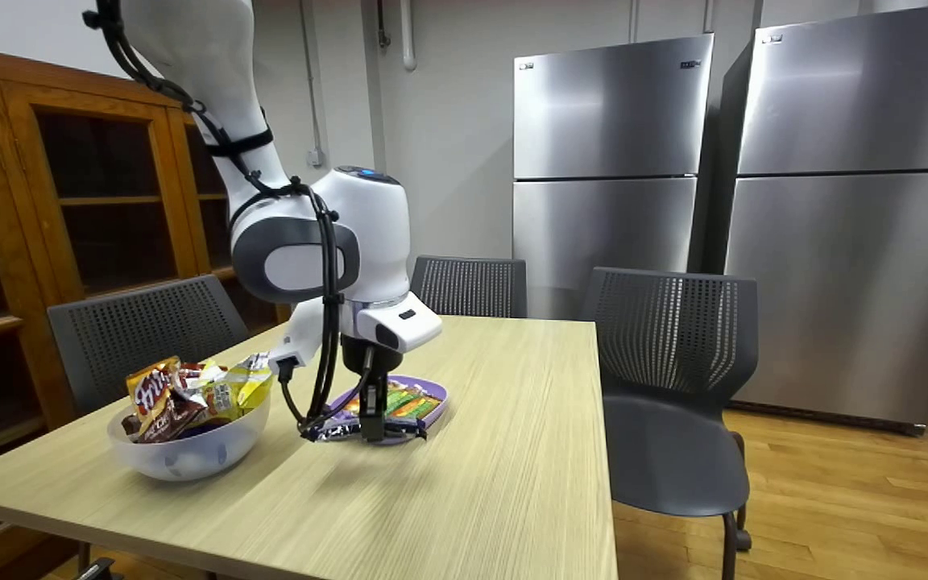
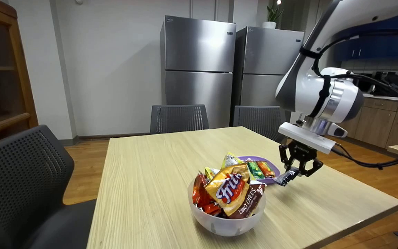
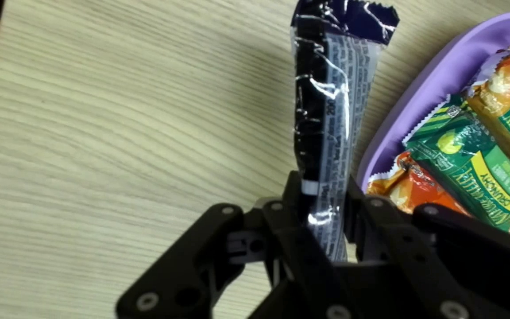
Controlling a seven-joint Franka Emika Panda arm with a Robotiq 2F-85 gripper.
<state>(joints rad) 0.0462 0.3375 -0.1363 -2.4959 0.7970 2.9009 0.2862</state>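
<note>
The held wrapped bar [image 3: 331, 115] points lengthwise up the wrist view

My wrist view blurs the gripper [image 3: 323, 192]; glare streaks the snack-bar wrapper [image 3: 329, 115]; soft shadow dims the tabletop [image 1: 496, 483] inside its near edge.

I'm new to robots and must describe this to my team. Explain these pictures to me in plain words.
The machine is a white robot arm with black fingers at its end. Two pictures come from cameras standing outside the robot, looking across the table; the close-up comes from a camera on its wrist, looking down past the fingers. The fingers hold a wrapped snack bar above the table, beside a purple dish with more wrapped bars in it. Also on the table is a whitish bowl heaped with snack bags.
</note>
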